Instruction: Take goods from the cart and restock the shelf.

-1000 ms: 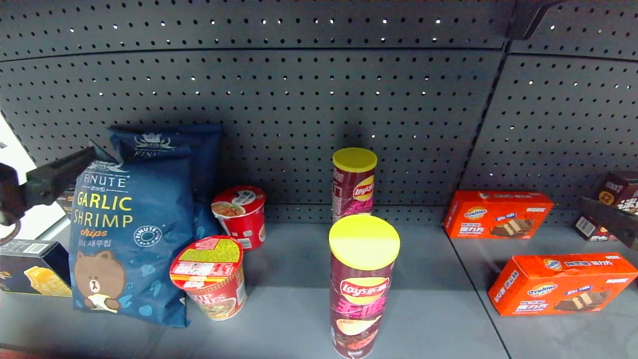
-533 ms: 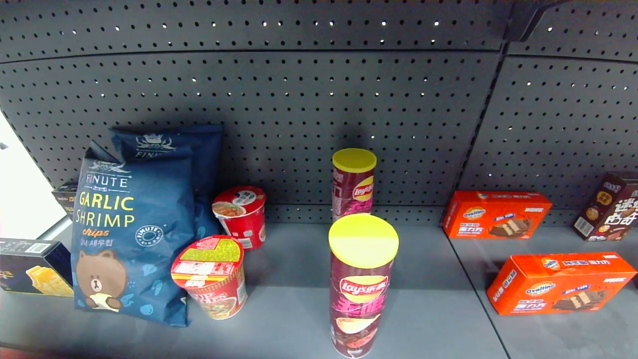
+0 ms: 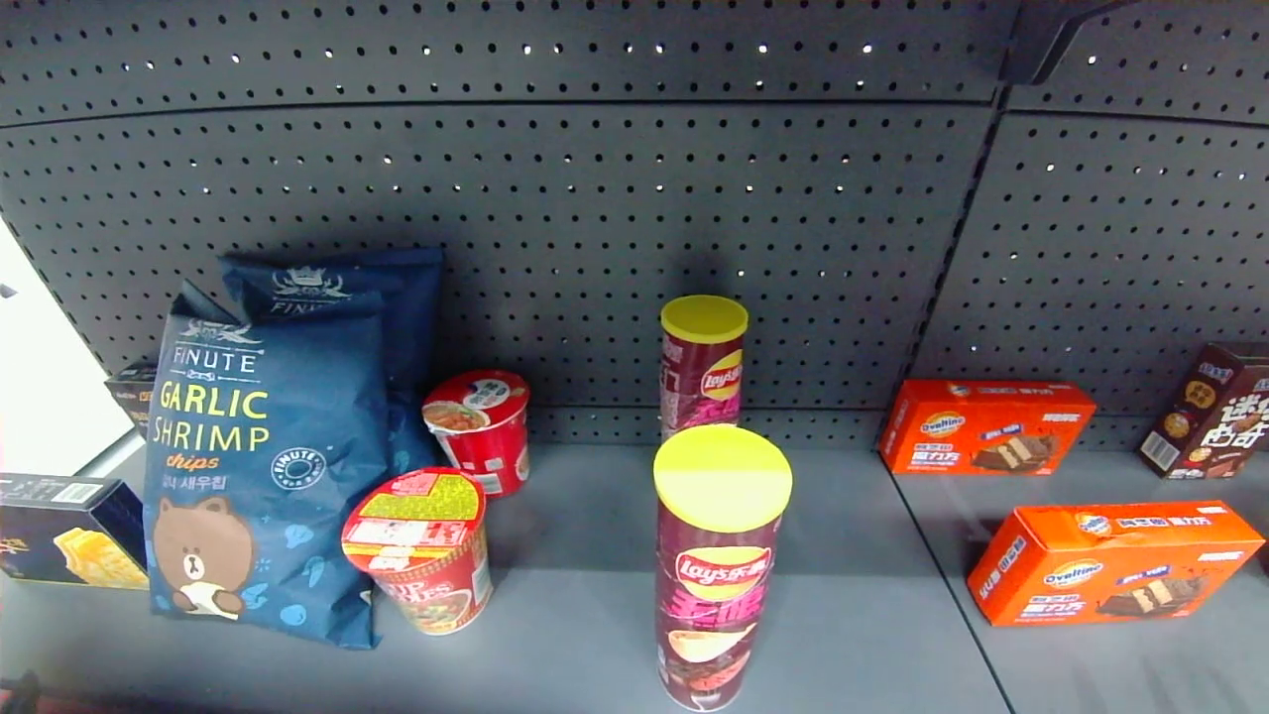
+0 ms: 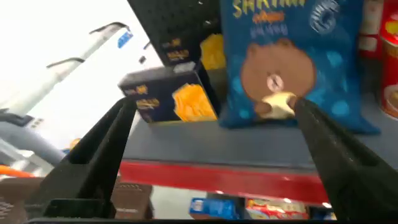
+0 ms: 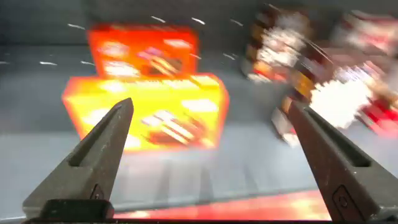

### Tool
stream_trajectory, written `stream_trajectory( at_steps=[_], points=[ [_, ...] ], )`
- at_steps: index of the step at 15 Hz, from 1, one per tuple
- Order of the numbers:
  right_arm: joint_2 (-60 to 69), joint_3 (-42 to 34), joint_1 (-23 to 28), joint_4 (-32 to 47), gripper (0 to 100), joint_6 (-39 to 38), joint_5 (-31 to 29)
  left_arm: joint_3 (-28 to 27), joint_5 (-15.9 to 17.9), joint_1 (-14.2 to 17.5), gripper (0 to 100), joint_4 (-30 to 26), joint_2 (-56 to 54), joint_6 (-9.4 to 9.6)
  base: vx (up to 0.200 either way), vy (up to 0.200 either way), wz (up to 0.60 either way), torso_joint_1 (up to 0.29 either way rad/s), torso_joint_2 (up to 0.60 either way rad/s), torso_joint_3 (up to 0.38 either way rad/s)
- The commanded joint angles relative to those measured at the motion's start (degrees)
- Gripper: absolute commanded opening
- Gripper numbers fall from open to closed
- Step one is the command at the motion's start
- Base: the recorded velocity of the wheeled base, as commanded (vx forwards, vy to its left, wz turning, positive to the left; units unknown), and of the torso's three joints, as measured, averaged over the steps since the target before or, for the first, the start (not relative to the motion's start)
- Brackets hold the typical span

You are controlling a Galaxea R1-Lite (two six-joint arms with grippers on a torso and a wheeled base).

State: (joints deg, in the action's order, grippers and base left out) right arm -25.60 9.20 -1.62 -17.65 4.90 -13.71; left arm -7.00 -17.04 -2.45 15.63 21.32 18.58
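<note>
1. The front chip can [image 3: 722,565] stood upright near the front of the shelf [image 3: 853,635]. Its foot was just inside the head view's lower edge, and it hid the lower part of the rear chip can [image 3: 704,362] directly behind it.
2. Left of the front chip can, the blue chip bag [image 3: 263,466] covered most of a second blue bag [image 3: 397,297] behind it. Farther left, the black box [image 3: 64,531] was cropped by the edge.
3. Between that bag and the front chip can stood the near noodle cup [image 3: 421,550] and the back noodle cup [image 3: 481,416].
4. Right of the front chip can lay the near orange box [image 3: 1115,560] and the far orange box [image 3: 986,424]. The dark brown box [image 3: 1205,412], farthest right, was partly cropped.
5. The left gripper [image 4: 212,104] was spread wide and empty, off the shelf's front on the blue bag's side. The goods below the shelf's red lip could not be made out.
6. The right gripper [image 5: 211,104] was likewise released and empty, facing the orange boxes. The dark packs beside them could not be told apart.
7. A second earlier both arms showed at the head view's edges. Since then they had withdrawn from it, and the goods had stayed put.
</note>
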Motion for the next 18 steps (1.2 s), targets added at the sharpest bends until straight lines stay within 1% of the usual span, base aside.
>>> stream_trajectory(
  at_steps=[1, 2, 3, 4, 5, 6, 7, 8, 9, 11, 12, 13, 14, 15, 16, 17, 18],
  points=[
    [5.65, -3.58, 2.59, 0.86, 100, 0.02, -0.35, 3.48, -0.10, -1.50, 100, 0.02, -3.74, -0.82, 0.000, 0.000, 0.00, 0.000, 0.00, 0.000],
    [8.73, -6.30, 2.94, 2.27, 100, -0.15, -0.44, 5.42, -0.18, -1.33, 100, 0.02, -4.62, -1.44, 0.000, 0.000, 0.00, 0.000, 0.00, 0.000],
    [12.68, -8.41, 3.64, 4.38, 100, -0.07, -0.52, 6.12, -0.27, -0.63, 100, 0.02, -4.97, -1.44, 0.000, 0.000, 0.00, 0.000, 0.00, 0.000],
    [16.55, -9.03, 4.79, 8.78, 100, -0.07, -0.44, 6.38, -0.62, 1.22, 100, -0.16, -4.89, -1.44, 0.000, 0.000, 0.00, 0.000, 0.00, 0.000],
    [21.12, -8.68, 5.49, 15.10, 100, -0.95, -0.35, 6.91, -0.80, 4.38, 100, -1.83, -5.06, -1.44, 0.000, 0.000, 0.00, 0.000, 0.00, 0.000],
    [21.03, -8.32, 5.49, 15.54, 100, -2.88, -0.26, 7.00, -0.36, 5.44, 100, -5.70, -5.76, -1.35, 0.000, 0.000, 0.00, 0.000, 0.00, 0.000],
    [20.94, -8.32, 5.49, 15.54, 100, -3.85, 0.00, 6.91, -0.10, 4.91, 100, -8.25, -8.05, -1.09, 0.000, 0.000, 0.00, 0.000, 0.00, 0.000],
    [20.94, -8.32, 5.49, 15.45, 100, -4.20, 1.15, 6.65, 0.69, 2.71, 100, -11.59, -12.44, -0.12, 0.000, 0.000, 0.00, 0.000, 0.00, 0.000],
    [20.94, -8.32, 5.49, 15.45, 100, -3.67, 2.55, 5.68, 1.84, -3.44, 100, -13.34, -14.03, 0.67, 0.000, 0.000, 0.00, 0.000, 0.00, 0.000],
    [20.94, -8.32, 5.49, 15.37, 100, -3.49, 3.96, 5.68, 2.01, -11.96, 100, -13.34, -14.47, -0.47, 0.000, 0.000, 0.00, 0.000, 0.00, 0.000],
    [20.94, -8.41, 5.49, 15.37, 100, -3.49, 4.05, 5.68, 1.93, -16.62, 100, -13.34, -16.40, -2.67, 0.000, 0.000, 0.00, 0.000, 0.00, 0.000],
    [20.94, -8.41, 5.49, 15.37, 100, -3.58, 4.31, 5.59, 1.84, -18.38, 100, -13.78, -18.42, -3.99, 0.000, 0.000, 0.00, 0.000, 0.00, 0.000],
    [20.94, -8.41, 5.49, 15.37, 100, -3.67, 4.66, 5.42, 1.75, -18.91, 100, -14.66, -19.83, -5.39, 0.000, 0.000, 0.00, 0.000, 0.00, 0.000],
    [20.94, -8.41, 5.49, 15.37, 100, -3.76, 5.19, 5.33, 0.96, -18.20, 100, -14.93, -20.35, -7.06, 0.000, 0.000, 0.00, 0.000, 0.00, 0.000],
    [20.94, -8.41, 5.49, 15.37, 100, -3.67, 5.45, 5.24, -1.68, -15.04, 100, -15.10, -20.44, -9.17, 0.000, 0.000, 0.00, 0.000, 0.00, 0.000],
    [20.94, -8.41, 5.49, 15.37, 100, -3.67, 5.45, 4.62, -5.28, -14.69, 100, -16.86, -20.09, -9.35, 0.000, 0.000, 0.00, 0.000, 0.00, 0.000],
    [20.94, -8.41, 5.49, 15.37, 100, -3.58, 5.45, 2.43, -11.43, -14.51, 100, -21.52, -19.48, -9.09, 0.000, 0.000, 0.00, 0.000, 0.00, 0.000]
  ],
)
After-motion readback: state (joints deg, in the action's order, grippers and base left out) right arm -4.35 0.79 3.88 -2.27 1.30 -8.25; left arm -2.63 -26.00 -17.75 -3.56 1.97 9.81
